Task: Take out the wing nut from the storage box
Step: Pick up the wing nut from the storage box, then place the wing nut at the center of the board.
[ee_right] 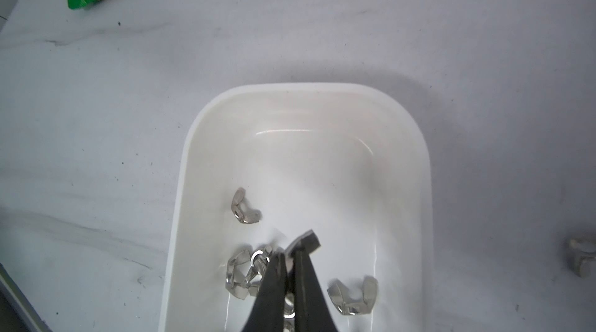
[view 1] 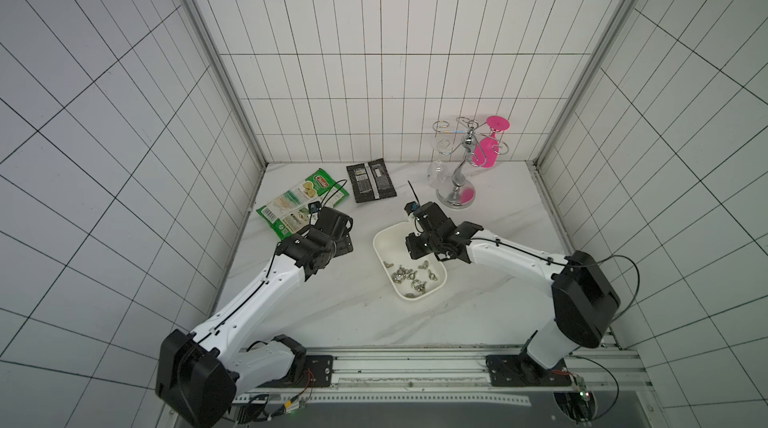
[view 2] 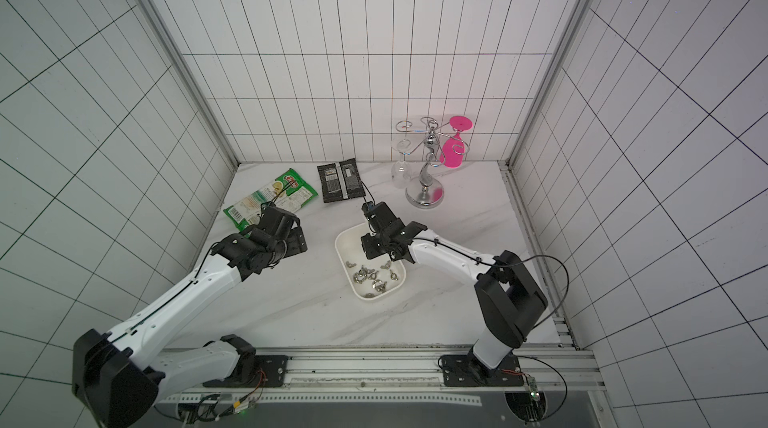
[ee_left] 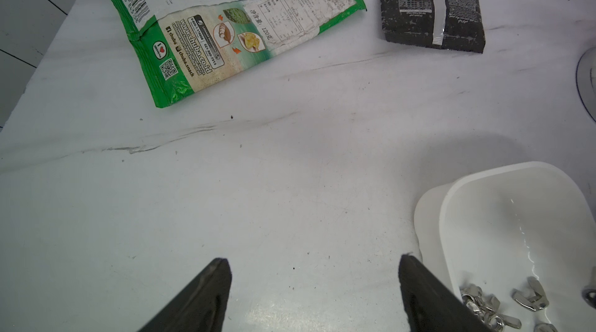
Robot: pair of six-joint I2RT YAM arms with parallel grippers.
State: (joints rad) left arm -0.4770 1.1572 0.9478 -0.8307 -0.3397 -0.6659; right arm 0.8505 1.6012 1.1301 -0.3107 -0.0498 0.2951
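Several wing nuts [view 1: 409,276] lay heaped in the 5 o'clock end of the white storage box [view 1: 388,241], which sat near the middle of the table [view 1: 332,313] in both top views. The right tool [ee_right: 292,249] hung above the box, clear of the heap, clenched almost shut; metal glinted in the slit, but whether a nut was pinched could not be told. One stray nut [ee_right: 582,257] lay on the table just outside the box. At the box's 9 o'clock, the left tool [ee_left: 314,269] hovered over the table, released.
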